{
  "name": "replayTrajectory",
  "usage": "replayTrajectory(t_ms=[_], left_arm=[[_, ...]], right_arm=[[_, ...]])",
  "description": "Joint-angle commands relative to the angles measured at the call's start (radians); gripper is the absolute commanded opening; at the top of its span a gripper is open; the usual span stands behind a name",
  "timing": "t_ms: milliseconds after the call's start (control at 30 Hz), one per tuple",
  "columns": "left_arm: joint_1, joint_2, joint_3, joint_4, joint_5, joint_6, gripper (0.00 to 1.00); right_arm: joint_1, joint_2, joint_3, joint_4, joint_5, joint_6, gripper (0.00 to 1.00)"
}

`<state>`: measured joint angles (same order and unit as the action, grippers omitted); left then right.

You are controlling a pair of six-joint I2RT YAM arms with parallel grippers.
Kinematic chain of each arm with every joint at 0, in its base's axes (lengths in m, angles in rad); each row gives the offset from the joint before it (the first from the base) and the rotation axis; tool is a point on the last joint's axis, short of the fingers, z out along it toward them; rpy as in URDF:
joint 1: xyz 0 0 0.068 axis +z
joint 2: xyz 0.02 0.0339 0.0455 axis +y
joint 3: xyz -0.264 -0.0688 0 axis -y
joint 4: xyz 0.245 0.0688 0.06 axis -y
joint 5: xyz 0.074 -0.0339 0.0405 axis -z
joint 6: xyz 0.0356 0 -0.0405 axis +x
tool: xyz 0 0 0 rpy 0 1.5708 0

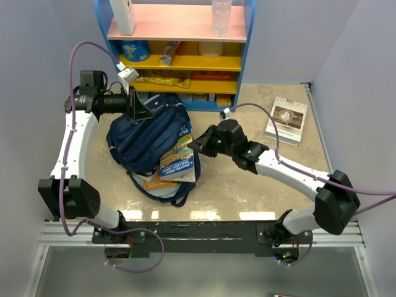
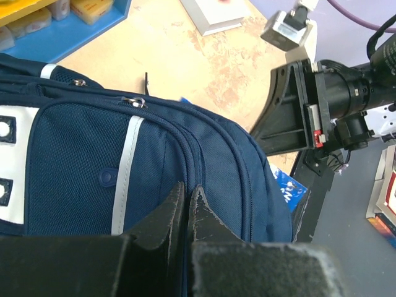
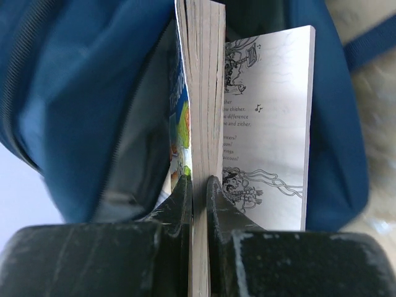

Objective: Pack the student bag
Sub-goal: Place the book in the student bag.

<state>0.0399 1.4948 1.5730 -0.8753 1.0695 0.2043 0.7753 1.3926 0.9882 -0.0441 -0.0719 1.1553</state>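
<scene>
The student bag [image 1: 147, 137] is a navy backpack lying left of the table's centre, its opening facing right. My left gripper [image 1: 140, 112] is shut on the fabric at the bag's top; in the left wrist view its tips [image 2: 187, 190] pinch a navy fold beside the light stripe [image 2: 127, 167]. The right gripper [image 1: 203, 143] is shut on a colourful picture book [image 1: 179, 162] at the bag's mouth. Seen from the right wrist, the jaws [image 3: 199, 180] clamp the page block [image 3: 207, 93], which stands inside the open bag [image 3: 74, 99], with one drawn page [image 3: 266, 124] fanned aside.
An orange book [image 1: 154, 182] pokes out under the bag's lower edge. Another book [image 1: 286, 119] lies at the back right of the table. A blue shelf unit [image 1: 242, 55] with bottles and packets stands behind the bag.
</scene>
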Motion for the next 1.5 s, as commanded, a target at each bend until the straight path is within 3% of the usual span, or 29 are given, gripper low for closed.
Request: replayTrajectory(t_ms=[0,300,533,567,600,667,733,867,1000,1033,1067,1133,1167,1200,1333,1400,1467], left_arm=[[0.003,-0.045,0.067,0.038,0.119,0.004,0.00],[0.002,-0.061,0.053,0.036,0.135,0.001,0.00],[0.005,-0.054,0.050,0.033,0.136,0.017,0.00],[0.005,-0.050,0.048,0.033,0.136,0.017,0.00],[0.005,-0.050,0.048,0.033,0.136,0.017,0.00],[0.005,-0.048,0.051,0.033,0.130,0.021,0.00],[0.005,-0.048,0.051,0.032,0.126,0.026,0.00],[0.005,-0.039,0.056,0.029,0.119,0.026,0.00],[0.003,-0.034,0.062,0.038,0.119,0.014,0.00],[0.003,-0.036,0.065,0.041,0.118,0.004,0.00],[0.005,-0.034,0.070,0.044,0.118,0.001,0.00],[0.003,-0.030,0.079,0.047,0.118,-0.003,0.00],[0.003,-0.025,0.082,0.045,0.119,-0.002,0.00],[0.005,-0.025,0.084,0.041,0.121,0.000,0.00],[0.005,-0.024,0.087,0.026,0.127,0.020,0.00],[0.003,-0.022,0.084,0.010,0.132,0.032,0.00],[0.005,-0.021,0.082,0.004,0.135,0.046,0.00]], right_arm=[[0.005,0.032,0.137,0.191,0.131,0.073,0.00],[0.169,0.284,0.325,0.112,0.340,0.063,0.00],[0.275,0.364,0.402,0.015,0.370,0.023,0.00],[0.275,0.358,0.382,0.010,0.333,0.015,0.22],[0.272,0.350,0.379,-0.003,0.327,0.006,0.35],[0.242,0.326,0.353,-0.103,0.319,-0.009,0.60],[0.175,0.245,0.301,-0.141,0.299,-0.012,0.70],[0.001,0.068,0.054,-0.031,0.224,-0.006,0.94],[-0.100,-0.043,0.001,-0.052,0.247,-0.080,0.90],[-0.102,-0.062,0.000,-0.057,0.259,-0.103,0.84],[-0.100,-0.066,0.003,-0.063,0.267,-0.117,0.71],[-0.100,-0.069,0.006,-0.126,0.276,-0.134,0.59],[-0.108,-0.079,0.016,-0.173,0.352,-0.123,0.45],[-0.166,-0.096,0.009,-0.219,0.375,-0.114,0.42],[-0.428,-0.145,-0.063,-0.172,0.308,-0.155,0.85],[-0.578,-0.100,-0.039,-0.203,0.268,-0.189,0.93],[-0.652,-0.035,0.013,-0.226,0.311,-0.216,0.98]])
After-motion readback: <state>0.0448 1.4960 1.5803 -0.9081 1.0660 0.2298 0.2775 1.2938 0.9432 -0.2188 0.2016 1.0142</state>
